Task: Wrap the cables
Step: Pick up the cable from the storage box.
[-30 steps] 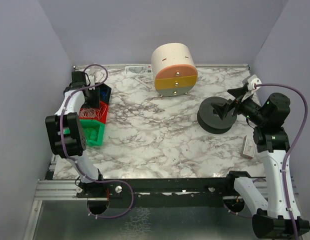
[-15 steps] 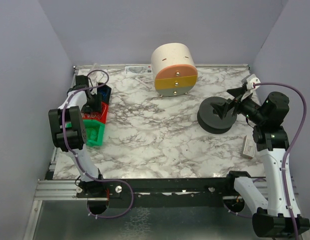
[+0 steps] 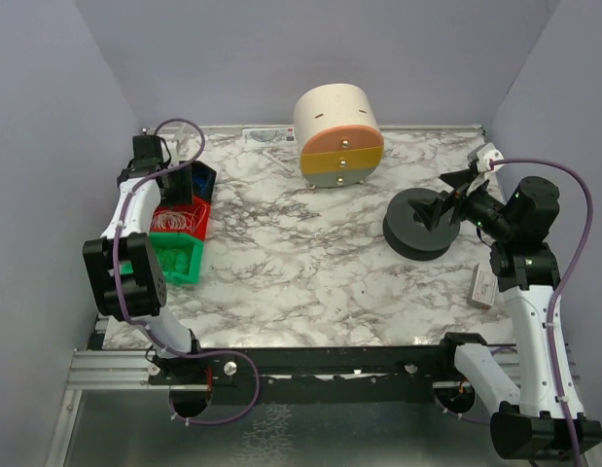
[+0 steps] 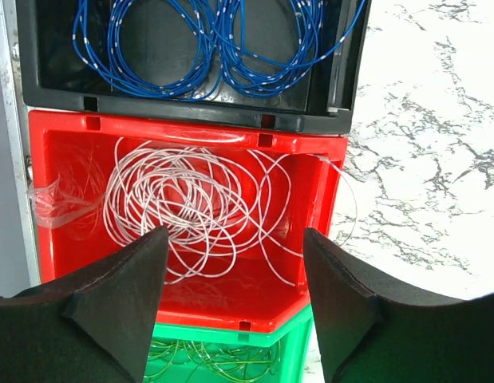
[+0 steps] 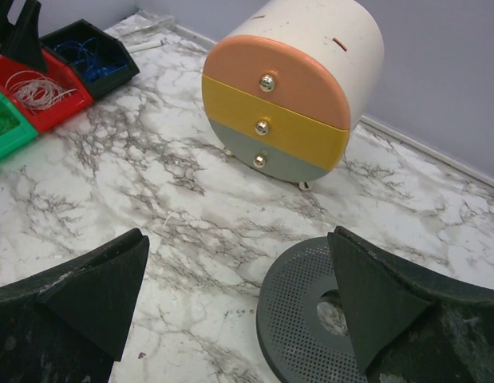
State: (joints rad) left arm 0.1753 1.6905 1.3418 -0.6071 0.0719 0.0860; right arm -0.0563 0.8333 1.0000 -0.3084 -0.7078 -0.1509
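Note:
The cables (image 4: 191, 209) are a loose tangle of thin whitish wire lying in the red bin (image 4: 55, 159); they also show as the cables (image 5: 35, 88) far left in the right wrist view. My left gripper (image 4: 235, 239) hovers above that bin, open, with nothing between its fingers. It is the left gripper (image 3: 180, 191) over the bins in the top view. The dark grey perforated spool (image 3: 417, 229) lies flat on the right. My right gripper (image 5: 237, 239) is open high above the table, well clear of the spool.
A black bin with blue wire (image 4: 191, 48) sits behind the red bin, and a green bin (image 4: 231, 347) in front. A cream drawer unit (image 3: 337, 136) stands at the back. A small white box (image 3: 481, 289) lies near the right edge. Walls close in on both sides.
My left arm dipped toward the bins, then drew back up and toward the back, its jaws a little wider. The right arm and spool have hardly moved.

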